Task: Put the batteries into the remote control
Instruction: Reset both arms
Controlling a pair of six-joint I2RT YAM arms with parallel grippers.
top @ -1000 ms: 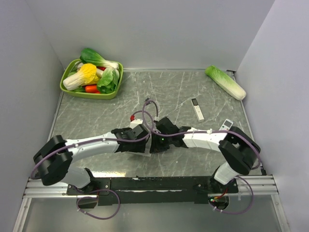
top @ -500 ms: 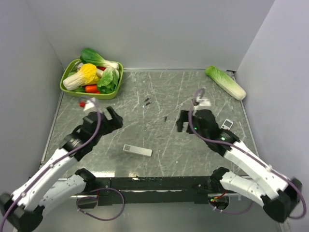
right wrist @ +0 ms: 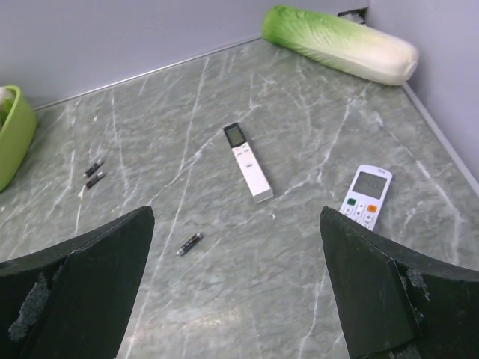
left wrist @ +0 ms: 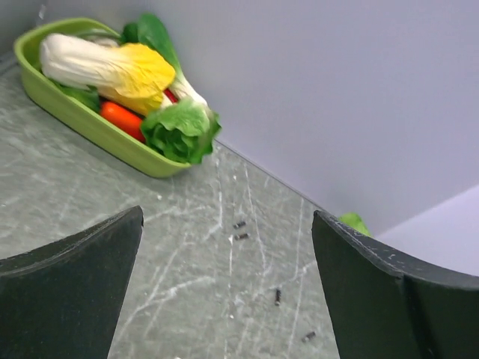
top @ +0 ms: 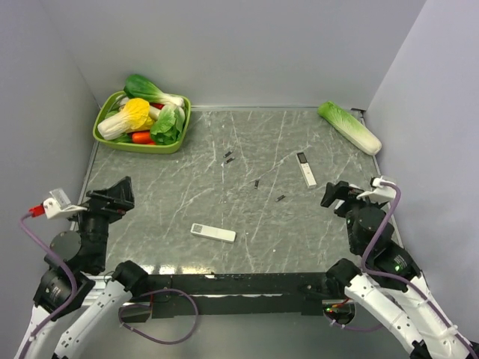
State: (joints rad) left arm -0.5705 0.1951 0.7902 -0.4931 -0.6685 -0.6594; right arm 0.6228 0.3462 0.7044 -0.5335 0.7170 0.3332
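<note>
The remote control (top: pixel 213 232), a slim white bar, lies flat near the table's front middle, with nothing touching it. It appears in neither wrist view. Two batteries lie apart on the marble, one (top: pixel 257 183) near the centre and one (top: pixel 281 198) to its right. The left wrist view shows both (left wrist: pixel 277 296) (left wrist: pixel 308 336); the right wrist view shows one (right wrist: pixel 190 243). My left gripper (top: pixel 112 199) (left wrist: pixel 227 247) hangs open and empty over the front left. My right gripper (top: pixel 340 198) (right wrist: pixel 237 224) hangs open and empty over the front right.
A white remote with a black end (top: pixel 306 169) (right wrist: pixel 248 161) lies right of centre. A short buttoned remote (right wrist: pixel 367 196) lies beside it. Two dark cells (top: pixel 228 155) (left wrist: pixel 240 230) lie close together behind the table's middle. A green tray of vegetables (top: pixel 105 137) stands back left, a cabbage (top: pixel 349 127) back right.
Both arms have drawn back from the table's middle to the near corners. Both grippers have opened wide. The remote control now lies free on the table.
</note>
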